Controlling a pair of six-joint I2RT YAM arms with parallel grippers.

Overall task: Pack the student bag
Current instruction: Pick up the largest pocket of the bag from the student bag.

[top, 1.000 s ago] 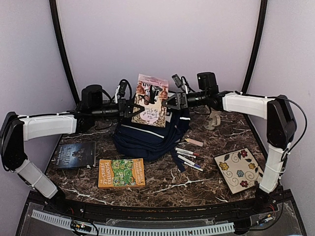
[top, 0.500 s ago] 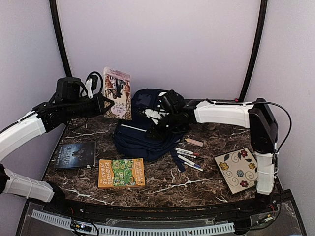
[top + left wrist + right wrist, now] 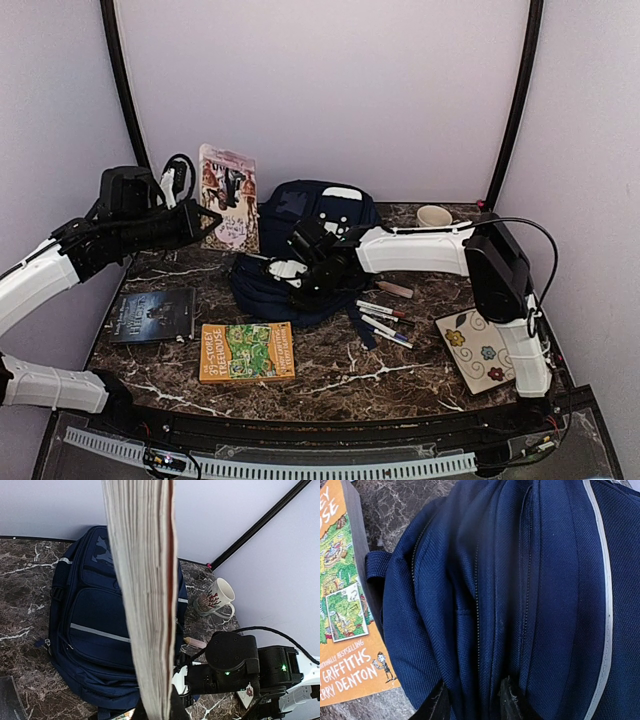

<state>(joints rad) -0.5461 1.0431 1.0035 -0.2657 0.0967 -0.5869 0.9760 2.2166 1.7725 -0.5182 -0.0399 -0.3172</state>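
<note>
Your left hand (image 3: 203,228) pinches the book (image 3: 228,195) upright, just left of the student bag (image 3: 285,205); the bag lies on the worktop (image 3: 330,372), long axis pointing away; your right hand (image 3: 283,275) is closing on fabric at its near end.

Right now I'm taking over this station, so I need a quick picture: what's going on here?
The left arm's tool is shut on a pale illustrated paperback book, holding it upright in the air left of the navy blue fabric backpack. The right arm's tool is down on the backpack's near end, closing on a fold of fabric beside a zip. A dark book, an orange-and-green book and some marker pens lie on the marble table, not yet packed.
</note>
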